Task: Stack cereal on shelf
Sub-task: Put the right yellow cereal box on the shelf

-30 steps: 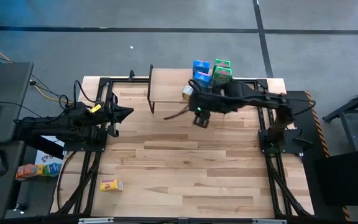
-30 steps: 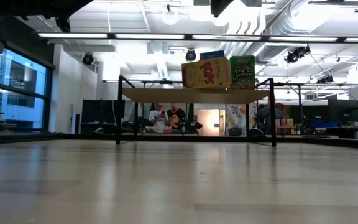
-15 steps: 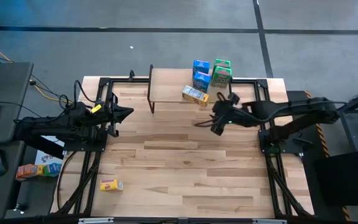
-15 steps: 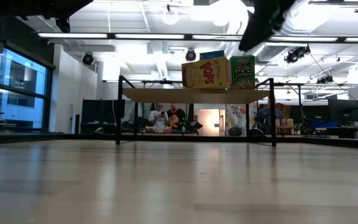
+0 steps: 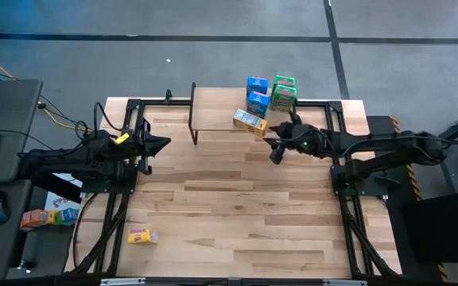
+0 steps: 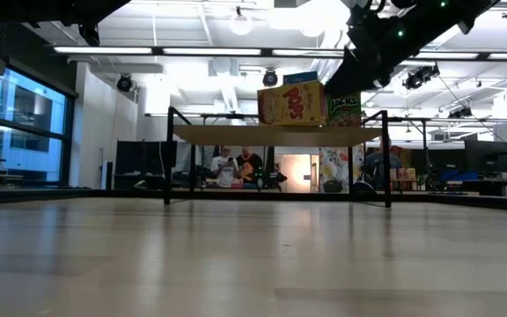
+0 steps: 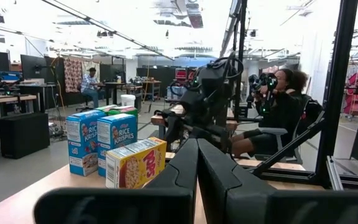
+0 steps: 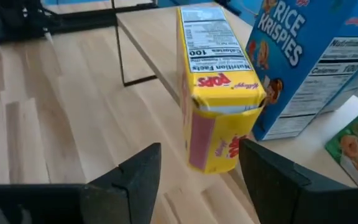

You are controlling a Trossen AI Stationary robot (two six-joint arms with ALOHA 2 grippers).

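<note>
The shelf stands at the table's far edge. On its right end stand two blue cereal boxes and two green ones. A yellow box lies on its side at the shelf's near edge, also in the right wrist view. Another yellow box lies on the table near the front left. My right gripper is open and empty, just off the shelf's near right corner, its fingers facing the lying yellow box without touching it. My left gripper is shut and empty at the table's left.
The black frame rails run along both table sides. More small boxes lie off the table at the left. People sit in the room beyond the table. Bare wood planks stretch across the table's middle and front.
My right gripper has drawn back from over the shelf's near edge toward the table's right edge, its arm folding back with it. The yellow box stays lying on the shelf where it was.
</note>
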